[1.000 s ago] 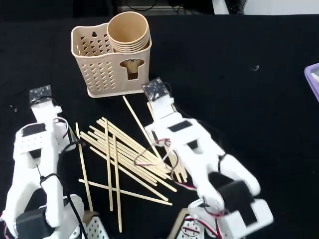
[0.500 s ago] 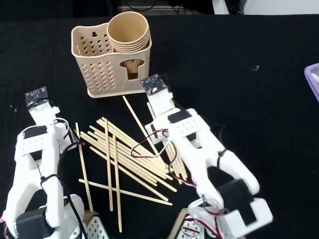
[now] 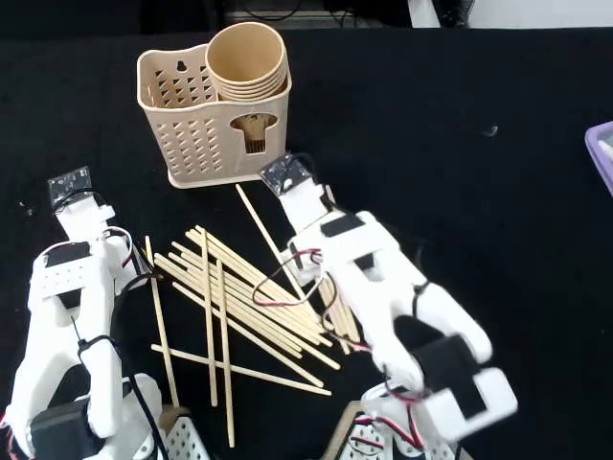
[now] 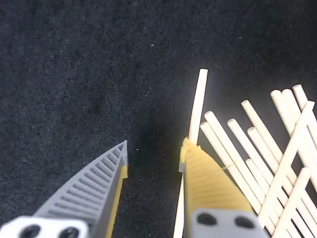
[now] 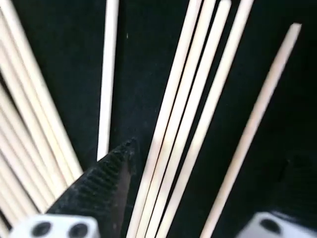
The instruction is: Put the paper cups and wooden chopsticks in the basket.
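while both arms sit at the near edge of the table (image 3: 460, 192), the cups (image 3: 247, 57) stand nested in one stack, upright, in an end compartment of the basket (image 3: 192, 134). basket is upright, toward the far side, apart from both arms.

chopsticks (image 3: 239, 292) lie loose on the table in a crossed pile between the arms, most of them slanting the same way, a few lying across them. one long stick (image 3: 261, 230) points from the pile toward the basket foot, its tip near but not touching.

left gripper (image 4: 153, 146): released, jaws apart, bare table in the gap. its yellow finger (image 4: 205, 178) overlaps a lone stick (image 4: 197, 104) at the pile's edge; whether they touch, cannot tell.

right gripper (image 5: 203, 168): released, jaws wide, low over the pile's basket-side end. several chopsticks run through the gap, and nothing is clamped. the dark finger (image 5: 106, 183) sits between two groups of sticks.
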Action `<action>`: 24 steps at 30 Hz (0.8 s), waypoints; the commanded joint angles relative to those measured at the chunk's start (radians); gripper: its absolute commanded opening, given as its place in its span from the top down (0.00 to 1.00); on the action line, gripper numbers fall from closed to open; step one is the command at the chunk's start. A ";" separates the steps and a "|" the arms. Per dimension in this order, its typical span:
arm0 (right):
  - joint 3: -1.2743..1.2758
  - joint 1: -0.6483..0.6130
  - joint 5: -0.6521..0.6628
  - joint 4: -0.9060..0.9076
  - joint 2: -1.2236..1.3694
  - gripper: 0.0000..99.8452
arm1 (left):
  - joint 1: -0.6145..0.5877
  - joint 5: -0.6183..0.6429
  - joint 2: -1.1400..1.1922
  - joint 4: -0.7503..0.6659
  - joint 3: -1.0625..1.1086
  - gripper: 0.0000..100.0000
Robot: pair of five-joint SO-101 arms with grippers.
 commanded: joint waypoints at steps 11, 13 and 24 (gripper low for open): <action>-0.240 0.023 0.011 0.129 0.197 0.93 | 0.012 0.006 -0.028 -0.014 -0.004 0.82; -0.242 0.025 0.011 0.129 0.197 0.99 | 0.010 0.006 -0.028 -0.014 -0.004 0.82; -0.242 0.025 0.041 0.130 0.196 0.99 | 0.010 0.006 -0.028 -0.014 -0.004 0.82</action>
